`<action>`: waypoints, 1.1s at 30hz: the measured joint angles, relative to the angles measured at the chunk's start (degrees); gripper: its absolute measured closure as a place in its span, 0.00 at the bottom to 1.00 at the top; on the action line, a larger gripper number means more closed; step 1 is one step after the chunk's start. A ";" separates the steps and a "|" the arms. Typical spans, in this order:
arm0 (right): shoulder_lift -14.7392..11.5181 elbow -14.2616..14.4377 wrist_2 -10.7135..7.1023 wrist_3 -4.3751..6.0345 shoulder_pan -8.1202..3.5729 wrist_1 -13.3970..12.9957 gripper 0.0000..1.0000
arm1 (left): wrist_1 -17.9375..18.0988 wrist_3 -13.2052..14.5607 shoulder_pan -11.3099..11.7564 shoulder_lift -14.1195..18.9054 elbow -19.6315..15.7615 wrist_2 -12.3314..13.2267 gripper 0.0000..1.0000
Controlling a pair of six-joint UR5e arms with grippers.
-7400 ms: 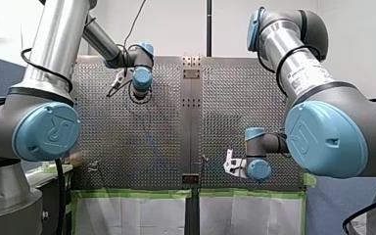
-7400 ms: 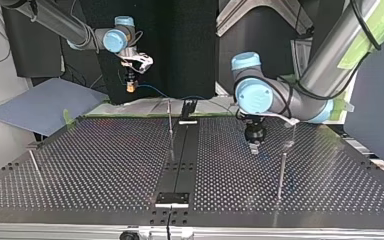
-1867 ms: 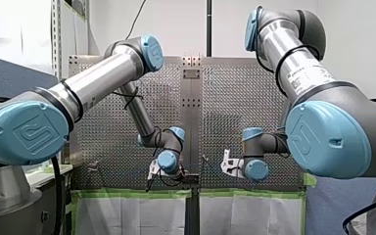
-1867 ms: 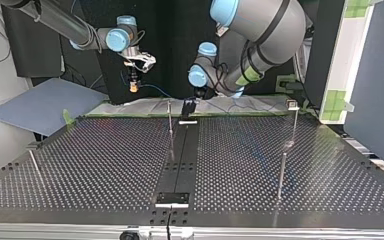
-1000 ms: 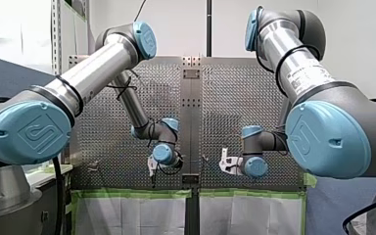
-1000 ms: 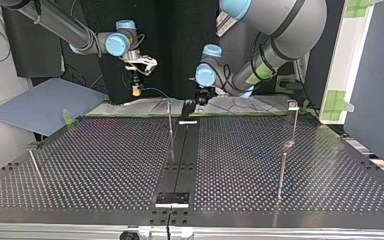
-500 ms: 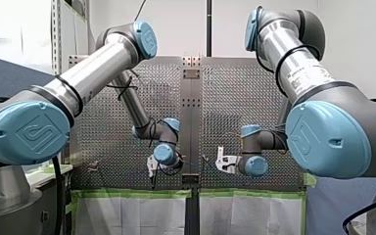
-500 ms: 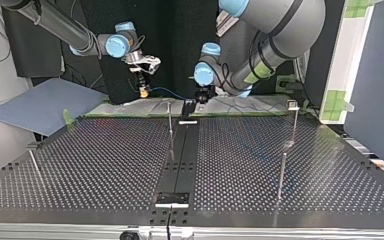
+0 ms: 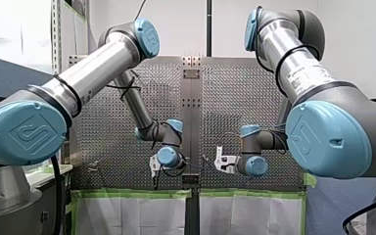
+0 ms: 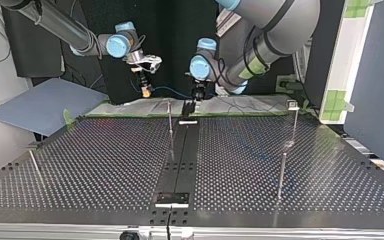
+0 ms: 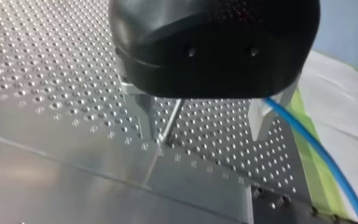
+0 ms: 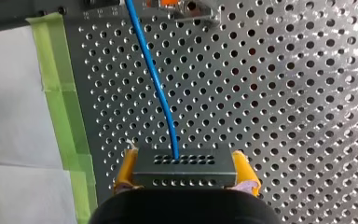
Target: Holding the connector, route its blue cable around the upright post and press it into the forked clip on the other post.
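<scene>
Two grippers sit at the table [image 10: 105,165] edge nearest the arms. My right gripper [image 12: 185,170] is closed. Its yellow pads [image 12: 127,170] clamp the dark perforated connector [image 12: 184,161] from both sides, and the connector is held clear above the table. The blue cable [image 12: 151,70] leaves the middle of the connector's forward face and runs ahead over the perforated plate. It runs alongside a green tape strip [image 12: 60,93] that borders a white sheet [image 12: 9,93]. In the top view this gripper hangs left of centre above the table's far edge, and the cable runs from it toward my left gripper [image 11: 203,121]. That gripper is open, its metal fingers [image 11: 142,112] well apart with nothing gripped. The upright post [image 11: 170,123] shows in the gap between them, ahead of the gripper and nearer one finger; contact cannot be confirmed. The cable passes just outside the other finger and runs on over the green tape. The post carrying the forked clip [image 10: 292,104] stands at the top view's right, well apart from both grippers and from the cable.
</scene>
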 joint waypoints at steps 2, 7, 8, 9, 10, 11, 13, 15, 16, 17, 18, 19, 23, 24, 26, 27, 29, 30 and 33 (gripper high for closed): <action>0.01 0.00 -0.29 0.02 0.02 -0.02 1.00 | 0.18 -0.40 -0.28 0.00 -0.02 -0.07 0.02; 0.02 0.01 -0.58 0.04 0.04 -0.05 1.00 | 0.24 -1.85 -0.63 0.00 -0.02 -0.14 0.02; 0.02 0.02 -0.59 0.04 0.04 -0.05 1.00 | 0.22 -1.97 -0.66 0.00 -0.02 -0.07 0.02; 0.02 0.02 -0.60 0.04 0.07 -0.05 1.00 | 0.23 -2.05 -0.70 0.00 -0.03 0.01 0.02; 0.03 0.02 -0.61 0.04 0.09 -0.04 1.00 | 0.25 -2.08 -0.73 -0.01 -0.03 0.03 0.02; 0.03 0.02 -0.60 0.04 0.10 -0.03 1.00 | 0.28 -2.09 -0.76 0.00 -0.03 0.01 0.02; 0.04 0.02 -0.61 0.01 0.11 0.03 1.00 | 0.37 -2.05 -0.82 0.00 -0.01 -0.06 0.02; 0.05 0.01 -0.61 0.02 0.12 0.06 1.00 | 0.74 -1.85 -0.85 0.00 -0.01 -0.19 0.02; 0.05 0.01 -0.61 0.02 0.14 0.06 1.00 | 0.90 -1.63 -0.86 0.00 -0.01 -0.30 0.02; 0.06 0.02 -0.62 0.03 0.16 0.06 1.00 | 1.02 -1.33 -0.86 0.00 -0.02 -0.44 0.02; 0.06 0.02 -0.61 0.03 0.19 0.05 1.00 | 1.11 -0.88 -0.86 0.00 -0.03 -0.68 0.02; 0.05 0.02 -0.61 0.03 0.21 0.05 1.00 | 1.12 -0.49 -0.88 0.00 -0.03 -0.90 0.02; 0.06 0.04 -0.61 0.04 0.26 -0.01 1.00 | 1.04 1.46 -0.90 0.00 -0.04 -1.43 0.02; 0.05 0.03 -0.62 0.04 0.28 -0.01 1.00 | 1.07 2.12 -0.91 0.00 -0.04 -1.51 0.02; 0.06 0.03 -0.61 0.02 0.29 0.04 1.00 | 1.18 3.10 -0.94 0.00 -0.04 -1.62 0.10; 0.06 0.03 -0.61 0.00 0.29 0.07 1.00 | 1.29 3.70 -0.95 0.00 -0.04 -1.68 0.10; 0.05 0.03 -0.61 -0.02 0.30 0.13 1.00 | 1.54 4.54 -0.97 0.00 -0.05 -1.75 0.31; 0.05 0.04 -0.62 -0.03 0.30 0.17 1.00 | 1.69 4.93 -1.00 0.00 -0.05 -1.77 0.31; 0.05 0.03 -0.61 -0.04 0.38 0.20 1.00 | 2.16 6.20 -1.09 0.00 -0.05 -2.14 0.48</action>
